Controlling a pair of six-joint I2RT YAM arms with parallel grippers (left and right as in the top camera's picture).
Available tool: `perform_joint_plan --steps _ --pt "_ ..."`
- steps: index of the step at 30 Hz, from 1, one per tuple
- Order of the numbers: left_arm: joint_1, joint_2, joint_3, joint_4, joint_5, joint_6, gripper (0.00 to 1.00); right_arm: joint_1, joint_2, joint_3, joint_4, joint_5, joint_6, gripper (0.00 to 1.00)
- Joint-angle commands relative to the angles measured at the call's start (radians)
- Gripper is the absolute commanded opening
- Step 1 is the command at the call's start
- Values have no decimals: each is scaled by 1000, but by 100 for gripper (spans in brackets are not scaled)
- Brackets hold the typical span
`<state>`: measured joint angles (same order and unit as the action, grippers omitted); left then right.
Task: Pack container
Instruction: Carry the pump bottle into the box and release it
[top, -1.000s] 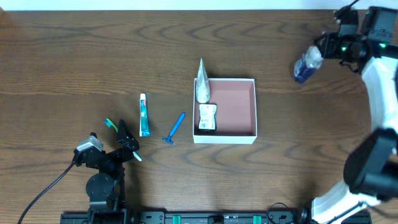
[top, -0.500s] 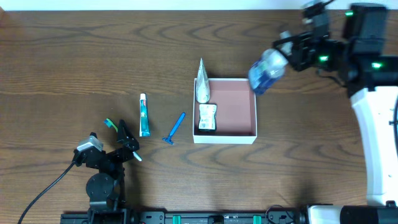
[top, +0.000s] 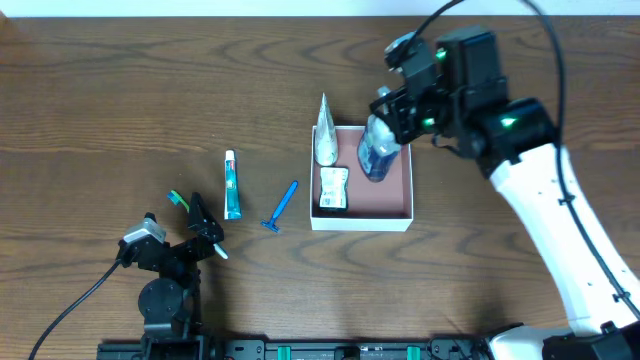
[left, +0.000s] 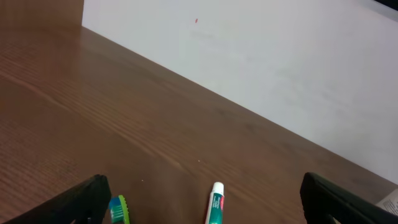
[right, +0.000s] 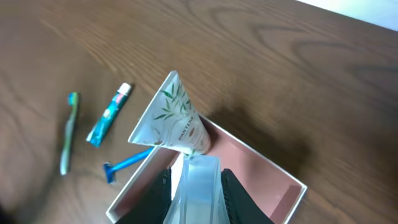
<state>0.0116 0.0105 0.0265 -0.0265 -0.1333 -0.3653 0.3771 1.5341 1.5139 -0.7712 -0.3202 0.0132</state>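
Observation:
The container (top: 400, 205), a square shallow white box with a pinkish-brown inside, sits mid-table; it also shows in the right wrist view (right: 273, 171). A white tube (top: 324, 135) leans over its far-left wall, and a small packet (top: 333, 188) lies inside at the left. My right gripper (top: 385, 125) is shut on a clear bottle with blue liquid (top: 377, 150) and holds it above the container; the bottle fills the jaws in the right wrist view (right: 198, 190). My left gripper (top: 195, 235) is open and empty near the front left, jaws wide in its wrist view (left: 202, 202).
On the table left of the container lie a blue razor (top: 281, 206), a green-and-white toothpaste tube (top: 231, 185) and a green toothbrush (top: 178, 199). The toothpaste (left: 215, 204) and the toothbrush head (left: 119, 209) show between the left jaws. A white wall lies beyond the table's far edge.
My right arm has swung left from the far right corner, carrying the bottle to a spot above the container. The left arm has not moved.

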Motion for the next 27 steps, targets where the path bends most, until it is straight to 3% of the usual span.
perform_joint_plan --steps 1,11,27 --pt "-2 -5 -22 -35 -5 9 98 59 -2 -54 55 153 90 12" --pt "-2 -6 -22 -35 -5 9 98 124 0 -248 274 243 174 14" --pt "-2 -5 -22 -35 -5 9 98 135 0 -452 573 245 165 16"
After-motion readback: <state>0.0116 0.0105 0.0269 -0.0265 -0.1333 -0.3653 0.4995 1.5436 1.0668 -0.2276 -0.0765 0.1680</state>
